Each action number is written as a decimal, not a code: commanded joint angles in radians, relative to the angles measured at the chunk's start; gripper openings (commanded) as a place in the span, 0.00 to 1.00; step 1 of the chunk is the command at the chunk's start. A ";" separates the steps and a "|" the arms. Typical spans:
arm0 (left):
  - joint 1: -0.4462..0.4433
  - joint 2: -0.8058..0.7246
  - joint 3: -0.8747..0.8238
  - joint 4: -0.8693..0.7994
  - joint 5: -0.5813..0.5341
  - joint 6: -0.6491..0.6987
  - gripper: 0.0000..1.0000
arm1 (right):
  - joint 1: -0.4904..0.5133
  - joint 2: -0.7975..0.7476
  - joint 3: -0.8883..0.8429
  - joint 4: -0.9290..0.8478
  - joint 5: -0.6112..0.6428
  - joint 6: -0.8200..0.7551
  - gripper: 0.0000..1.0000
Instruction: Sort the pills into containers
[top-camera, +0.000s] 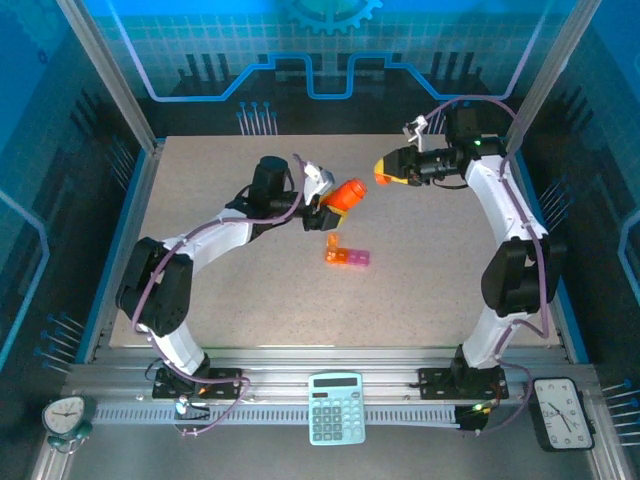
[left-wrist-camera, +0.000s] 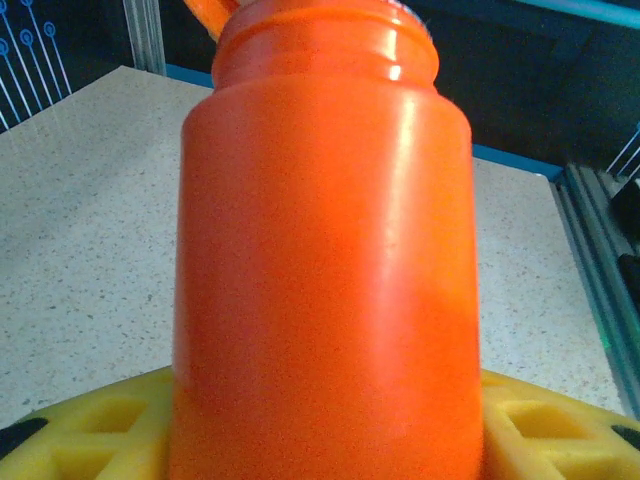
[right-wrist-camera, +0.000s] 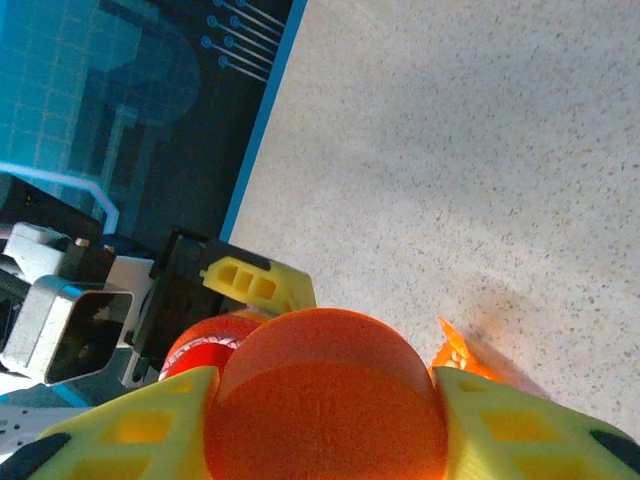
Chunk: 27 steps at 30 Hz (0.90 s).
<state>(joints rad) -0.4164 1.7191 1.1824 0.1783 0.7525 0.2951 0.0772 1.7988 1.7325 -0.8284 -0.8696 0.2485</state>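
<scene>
Your left hand (top-camera: 326, 206) grips the orange bottle (left-wrist-camera: 325, 260), tilted near the containers (top-camera: 346, 256) on the surface (top-camera: 430, 280); your right hand (top-camera: 389, 169) is closed on an orange cap (right-wrist-camera: 322, 395)

Glossy smooth plastic bottle (left-wrist-camera: 320, 250), matt orange cap (right-wrist-camera: 320, 400), speckled matt tabletop (left-wrist-camera: 80, 200), translucent plastic containers (top-camera: 346, 257)

We see a pale teal pocket calculator with a grey display (top-camera: 336, 407) lying on the ribbed aluminium rail (top-camera: 120, 412) at the near edge, roughly midway along it. A small round green alarm clock (top-camera: 66, 416) stands at the rail's left end. A black square clock with a white face (top-camera: 565, 411) lies at its right end. Beyond them stretches the speckled beige worktop (top-camera: 430, 290), enclosed by blue panels printed with circuit lines (top-camera: 180, 40).
</scene>
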 joint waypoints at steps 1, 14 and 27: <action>-0.005 0.031 0.055 -0.032 -0.006 0.076 0.08 | -0.009 0.028 0.049 -0.068 -0.060 -0.051 0.39; -0.005 0.095 0.135 -0.071 0.005 0.111 0.08 | 0.015 0.055 0.052 -0.133 -0.088 -0.134 0.38; -0.011 0.090 0.145 -0.077 0.025 0.117 0.08 | 0.062 0.086 0.082 -0.158 -0.097 -0.159 0.38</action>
<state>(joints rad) -0.4191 1.8160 1.2881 0.1081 0.7410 0.3771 0.1246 1.8637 1.7771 -0.9451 -0.9291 0.1181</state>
